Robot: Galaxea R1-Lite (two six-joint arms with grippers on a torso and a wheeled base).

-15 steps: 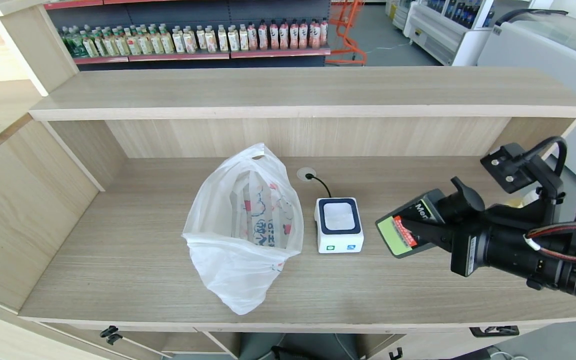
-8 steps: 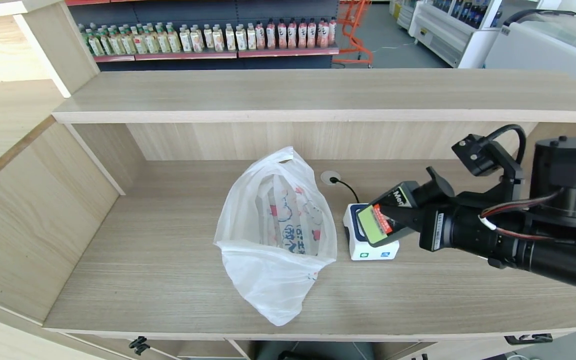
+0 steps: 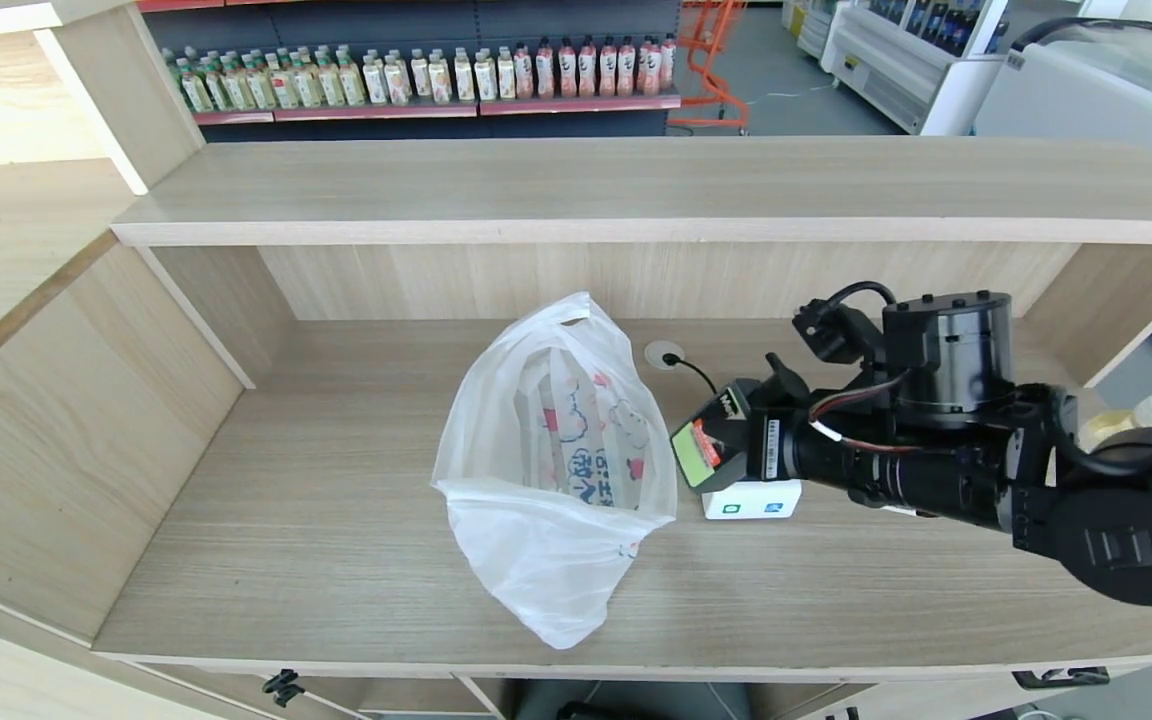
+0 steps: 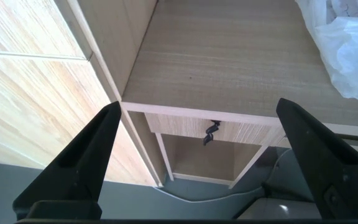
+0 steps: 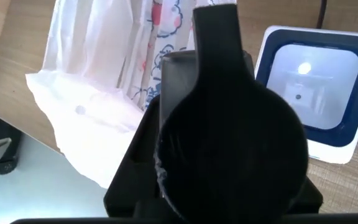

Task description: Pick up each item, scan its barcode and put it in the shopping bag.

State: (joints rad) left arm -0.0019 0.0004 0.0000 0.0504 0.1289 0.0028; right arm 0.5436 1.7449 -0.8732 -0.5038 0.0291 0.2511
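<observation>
My right gripper [image 3: 733, 442] is shut on a small black box [image 3: 698, 455] with a green and red end face. It holds the box just above the white barcode scanner [image 3: 754, 497], at the scanner's left side. The green end points at the white plastic shopping bag [image 3: 546, 520], which lies open to the left with print on its own plastic. In the right wrist view the dark box [image 5: 174, 78] sits between the bag [image 5: 92, 87] and the lit scanner window [image 5: 312, 78]. My left gripper [image 4: 197, 155] hangs open off the counter's front edge [image 4: 229, 115].
A raised shelf [image 3: 636, 190] and side walls [image 3: 66, 420] close in the counter recess. The scanner's cable runs to a round hole [image 3: 664, 353]. A pale bottle with a white cap [image 3: 1141, 415] stands at the far right. Bare counter lies left of the bag.
The head camera has shifted. My right arm has carried the box leftward, from beside the scanner's right side to over its left part, close to the bag.
</observation>
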